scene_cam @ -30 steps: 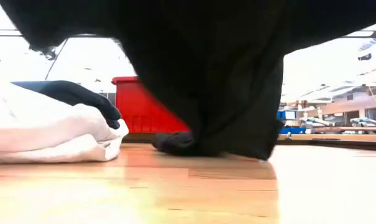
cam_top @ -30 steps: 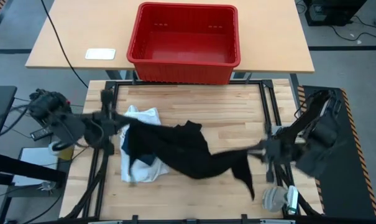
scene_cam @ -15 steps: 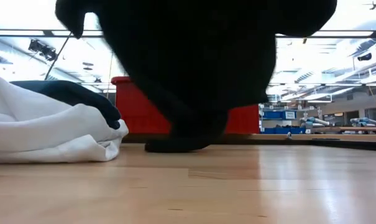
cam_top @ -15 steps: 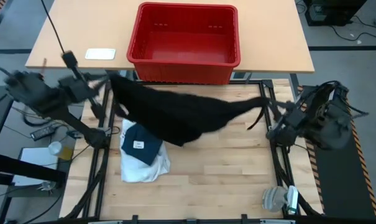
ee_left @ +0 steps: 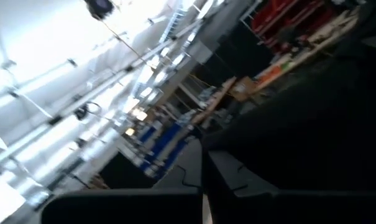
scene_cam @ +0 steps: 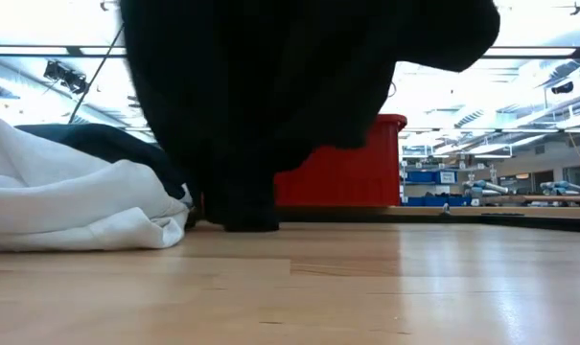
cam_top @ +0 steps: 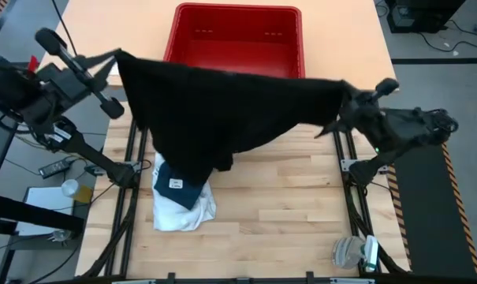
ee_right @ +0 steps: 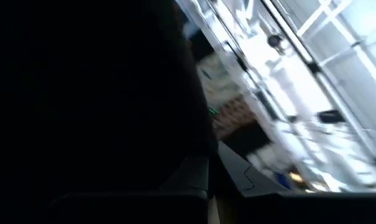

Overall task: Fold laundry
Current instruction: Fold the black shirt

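Black garment (cam_top: 214, 118) now lifted and stretched across frame top, left claw (cam_top: 116, 57) and right claw (cam_top: 347, 93) each clamped on a corner, ready to lay flat on desk (cam_top: 277, 213).

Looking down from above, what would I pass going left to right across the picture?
Left end effector → black garment stretched between the arms → right end effector.

Plain black garment (cam_top: 214, 118). White shirt (cam_top: 179, 213), with a dark navy piece (cam_top: 177, 188) bearing a white label. Red crate (cam_top: 238, 31). Light wooden table (cam_top: 285, 213).
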